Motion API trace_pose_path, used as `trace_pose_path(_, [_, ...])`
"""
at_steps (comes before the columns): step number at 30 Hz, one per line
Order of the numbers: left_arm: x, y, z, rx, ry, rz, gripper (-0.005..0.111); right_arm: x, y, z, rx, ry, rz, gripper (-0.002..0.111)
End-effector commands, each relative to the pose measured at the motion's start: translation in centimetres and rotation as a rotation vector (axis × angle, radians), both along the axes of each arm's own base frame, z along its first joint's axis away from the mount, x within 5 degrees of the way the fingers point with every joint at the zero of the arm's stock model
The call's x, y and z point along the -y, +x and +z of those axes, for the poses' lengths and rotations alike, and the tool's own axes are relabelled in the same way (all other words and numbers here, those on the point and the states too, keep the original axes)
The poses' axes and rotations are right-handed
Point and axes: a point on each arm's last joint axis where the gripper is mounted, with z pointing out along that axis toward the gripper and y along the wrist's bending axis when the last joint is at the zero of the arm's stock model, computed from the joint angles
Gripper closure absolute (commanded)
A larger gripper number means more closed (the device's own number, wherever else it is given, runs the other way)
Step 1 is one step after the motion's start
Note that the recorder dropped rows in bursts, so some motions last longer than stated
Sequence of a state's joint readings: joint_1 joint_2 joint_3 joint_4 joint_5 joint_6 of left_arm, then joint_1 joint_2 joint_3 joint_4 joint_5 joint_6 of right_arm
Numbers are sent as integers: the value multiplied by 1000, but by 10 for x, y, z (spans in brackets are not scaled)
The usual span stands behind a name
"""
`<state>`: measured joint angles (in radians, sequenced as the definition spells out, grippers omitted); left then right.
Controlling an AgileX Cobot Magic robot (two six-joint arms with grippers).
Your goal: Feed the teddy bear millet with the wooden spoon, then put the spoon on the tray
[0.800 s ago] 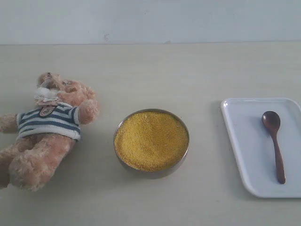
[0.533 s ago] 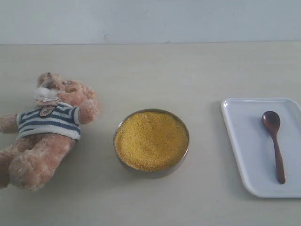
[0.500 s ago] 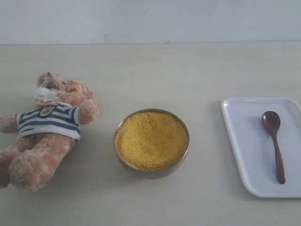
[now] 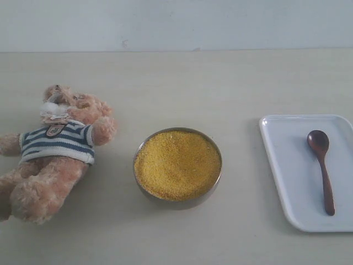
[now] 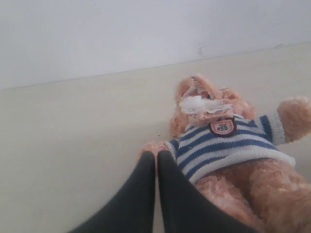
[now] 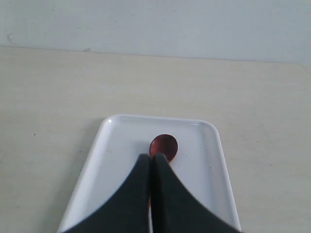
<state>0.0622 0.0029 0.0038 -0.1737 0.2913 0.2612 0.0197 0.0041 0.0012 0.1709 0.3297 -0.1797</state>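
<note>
The teddy bear [image 4: 55,149] in its striped shirt lies on its back at the left of the table, also seen in the left wrist view [image 5: 228,145]. Golden millet [image 4: 177,163] fills a round metal bowl [image 4: 176,203] in the middle. On the white tray [image 4: 287,165] at the right lies the wooden spoon [image 4: 322,168], bowl end toward the far side. My left gripper [image 5: 156,156] is shut and empty in the air short of the bear. My right gripper [image 6: 152,158] is shut and empty in the air on the near side of the tray [image 6: 121,141], its tips in front of the spoon's bowl [image 6: 165,145], hiding the handle. Neither arm shows in the exterior view.
The pale table [image 4: 176,83] ends at a light wall [image 4: 176,25] along the far side. The tray runs off the right edge of the exterior view.
</note>
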Motion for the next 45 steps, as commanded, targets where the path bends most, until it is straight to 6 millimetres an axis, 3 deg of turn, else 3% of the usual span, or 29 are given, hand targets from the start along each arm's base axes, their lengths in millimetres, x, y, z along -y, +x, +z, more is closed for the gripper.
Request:
trace_pose_path(1, [0,0,1,6,1,-2,103,0,0,1,9,0,0,108])
trace_pose_path(26, [0,0,1,6,1,-2,103,0,0,2,20,1,-2,108])
trace_pose_path(30, [0,0,1,6,1,-2,103,2,2,14,159,6,-26,108])
trace_pose_path(33, [0,0,1,6,1,-2,103,6,2,35,382,26,-65,108])
trace_pose_path(36, [0,0,1,6,1,-2,103,9,-2,52,571,170,-93,108])
trace_pose_path(38, [0,0,1,6,1,-2,103,10,-3,54,573,524,-80,108])
trace_pose_path(40, [0,0,1,6,1,-2,103,9,-2,50,513,703,-74,108])
trace_pose_path(45, [0,0,1,6,1,-2,103,7,0,43,412,743,-82,108])
